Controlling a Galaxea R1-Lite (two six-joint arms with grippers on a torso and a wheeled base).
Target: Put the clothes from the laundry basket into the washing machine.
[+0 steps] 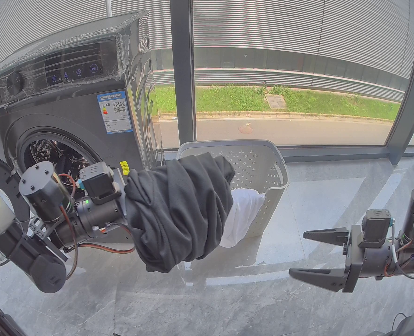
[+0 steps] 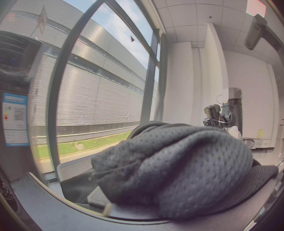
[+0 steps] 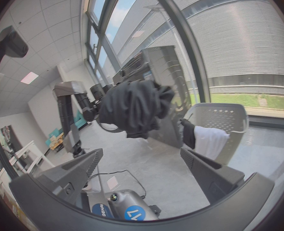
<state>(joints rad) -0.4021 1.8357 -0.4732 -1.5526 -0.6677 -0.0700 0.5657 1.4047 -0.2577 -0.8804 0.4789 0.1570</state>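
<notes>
Left pincer [image 1: 117, 204] buried in dark garment [image 1: 179, 215], held aloft just right of washer [image 1: 76, 117]; how far open, cannot tell. Right pincer [image 1: 320, 255] wide open, empty, well right of washer. Next, in my judgement: swing garment left, push deep into drum [image 1: 57, 155], keep hanging folds off rim. 1 white cloth [image 1: 242, 215] and 1 dark cloth left in basket [image 1: 263, 162].

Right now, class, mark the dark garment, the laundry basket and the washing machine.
dark garment [image 1: 179, 211], head view, middle of the bundle.
laundry basket [image 1: 256, 164], head view, perforated back wall.
washing machine [image 1: 71, 68], head view, control panel.

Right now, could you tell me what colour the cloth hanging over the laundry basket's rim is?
There are two, one white and one dark; right wrist view shows them best.
</notes>
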